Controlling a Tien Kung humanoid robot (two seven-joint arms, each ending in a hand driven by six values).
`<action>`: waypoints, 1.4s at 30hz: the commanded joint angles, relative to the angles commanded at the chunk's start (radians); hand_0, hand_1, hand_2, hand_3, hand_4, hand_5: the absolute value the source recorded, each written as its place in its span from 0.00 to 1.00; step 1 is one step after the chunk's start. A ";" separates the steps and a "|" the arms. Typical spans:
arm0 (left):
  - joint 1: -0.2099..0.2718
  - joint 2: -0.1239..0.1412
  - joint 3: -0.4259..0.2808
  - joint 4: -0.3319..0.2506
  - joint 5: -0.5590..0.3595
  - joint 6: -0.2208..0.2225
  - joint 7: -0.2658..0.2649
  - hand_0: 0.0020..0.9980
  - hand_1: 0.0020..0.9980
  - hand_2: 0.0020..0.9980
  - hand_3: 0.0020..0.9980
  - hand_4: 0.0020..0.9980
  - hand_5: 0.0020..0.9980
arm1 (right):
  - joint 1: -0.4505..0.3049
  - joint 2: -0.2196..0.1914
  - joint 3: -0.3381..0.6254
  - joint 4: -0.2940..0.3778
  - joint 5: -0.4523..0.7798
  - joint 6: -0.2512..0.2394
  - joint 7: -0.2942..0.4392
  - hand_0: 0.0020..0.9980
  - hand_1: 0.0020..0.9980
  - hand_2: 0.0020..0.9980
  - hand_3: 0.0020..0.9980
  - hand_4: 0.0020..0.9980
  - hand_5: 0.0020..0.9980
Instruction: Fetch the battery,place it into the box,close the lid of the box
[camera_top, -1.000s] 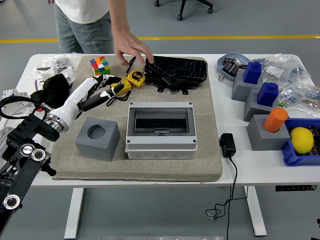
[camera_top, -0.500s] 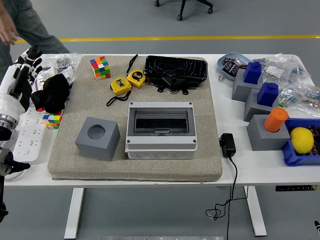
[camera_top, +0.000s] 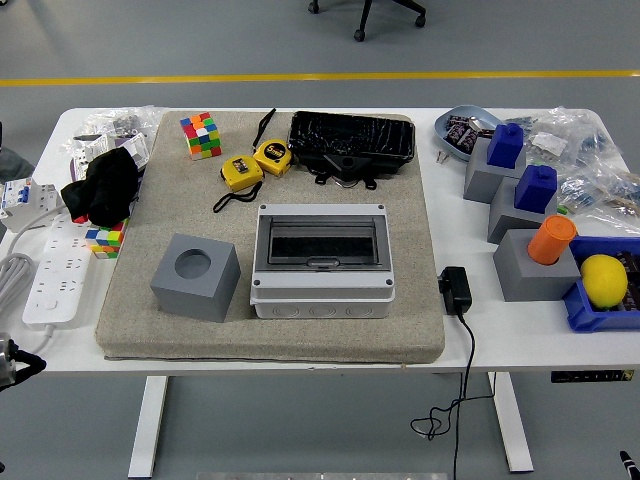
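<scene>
On the mat, centre: a grey box (camera_top: 320, 292) sits square to the table's near edge, its dark see-through lid (camera_top: 320, 243) lying flat and closed
Left of the box: a grey cube (camera_top: 196, 277) with a round hole in its top, near the box but apart from it
Behind the box: two yellow tape measures (camera_top: 240, 171) side by side with black cords, and a black tray (camera_top: 352, 140) at the mat's far edge
Far left corner of the mat: a colour puzzle cube (camera_top: 201, 134)
Mat: a beige felt mat (camera_top: 130, 310) covering the middle of the white table (camera_top: 520, 340)
Left of the mat: a black cloth (camera_top: 102, 185), a smaller puzzle cube (camera_top: 105, 240) just in front of it, and a white power strip (camera_top: 57, 275)
Right of the mat: a black adapter (camera_top: 455, 290) whose cable hangs over the near edge
Right side: grey blocks, two topped with blue pieces (camera_top: 505, 145) and one with an orange cap (camera_top: 551, 240); a lemon (camera_top: 604, 280) lies in a blue bin (camera_top: 585, 312)
Far right: a blue dish (camera_top: 452, 122) and clear plastic bags (camera_top: 590, 150)
Battery: cannot tell which item it is, nor whether it lies under the dark lid
Robot hands: neither one shows over the table, so whether their fingers are spread or curled cannot be told
</scene>
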 joint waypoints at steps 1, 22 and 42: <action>0.002 -0.002 0.000 0.003 -0.030 -0.014 0.007 1.00 1.00 1.00 1.00 1.00 1.00 | -0.001 0.000 -0.001 -0.002 0.000 0.000 0.000 0.67 0.58 0.58 0.64 1.00 1.00; 0.004 -0.002 0.093 -0.023 -0.255 -0.120 0.116 0.85 0.79 0.76 0.76 1.00 1.00 | -0.009 -0.009 -0.005 0.003 -0.070 -0.003 0.000 0.67 0.59 0.59 0.65 1.00 0.96; 0.014 -0.007 0.094 -0.039 -0.201 -0.113 0.133 0.78 0.75 0.71 0.72 1.00 0.92 | -0.017 0.000 0.018 0.000 -0.094 -0.001 -0.007 0.68 0.59 0.60 0.65 1.00 0.94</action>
